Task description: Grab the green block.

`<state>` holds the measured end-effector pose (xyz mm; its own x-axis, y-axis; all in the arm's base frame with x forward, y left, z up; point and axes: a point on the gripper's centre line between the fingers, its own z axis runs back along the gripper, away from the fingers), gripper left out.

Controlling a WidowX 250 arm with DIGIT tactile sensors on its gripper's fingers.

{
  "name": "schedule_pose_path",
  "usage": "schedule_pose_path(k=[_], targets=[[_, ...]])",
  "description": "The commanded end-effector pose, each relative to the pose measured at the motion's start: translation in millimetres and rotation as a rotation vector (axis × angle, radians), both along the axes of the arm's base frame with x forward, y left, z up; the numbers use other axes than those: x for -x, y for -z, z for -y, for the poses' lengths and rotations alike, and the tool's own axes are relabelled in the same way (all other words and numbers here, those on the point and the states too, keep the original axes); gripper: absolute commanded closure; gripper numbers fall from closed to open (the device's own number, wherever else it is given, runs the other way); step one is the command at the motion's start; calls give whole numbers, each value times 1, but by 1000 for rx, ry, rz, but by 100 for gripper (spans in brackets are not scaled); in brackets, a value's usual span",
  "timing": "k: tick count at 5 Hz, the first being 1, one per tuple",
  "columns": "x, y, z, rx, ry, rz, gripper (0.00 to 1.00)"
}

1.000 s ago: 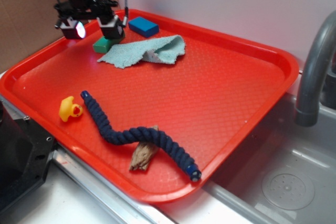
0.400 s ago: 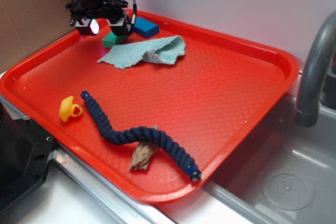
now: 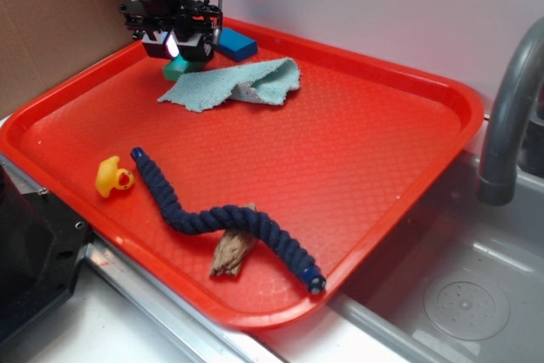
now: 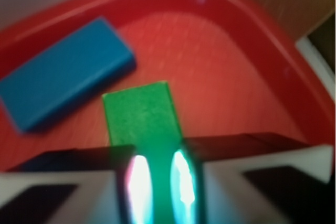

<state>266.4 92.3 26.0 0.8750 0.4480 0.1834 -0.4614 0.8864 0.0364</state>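
Green block (image 4: 140, 114) sits in the red tray's (image 3: 408, 184) far corner, between my fingers (image 4: 181, 182); my gripper (image 3: 175, 42) looks clenched on its near end. Such an end-only hold could let it pivot against the blue block (image 4: 63, 77) just beside.

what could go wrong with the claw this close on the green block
The claw sits on only one end of the green block, so the block could pivot or slip out when lifted. The blue block and the cloth lie close by, so a shift sideways might bump or snag them.
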Motion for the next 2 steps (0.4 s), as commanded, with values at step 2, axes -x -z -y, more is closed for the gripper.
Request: schedule_pose_path(k=[2], targets=[[34, -58, 19, -13, 33, -3, 0]])
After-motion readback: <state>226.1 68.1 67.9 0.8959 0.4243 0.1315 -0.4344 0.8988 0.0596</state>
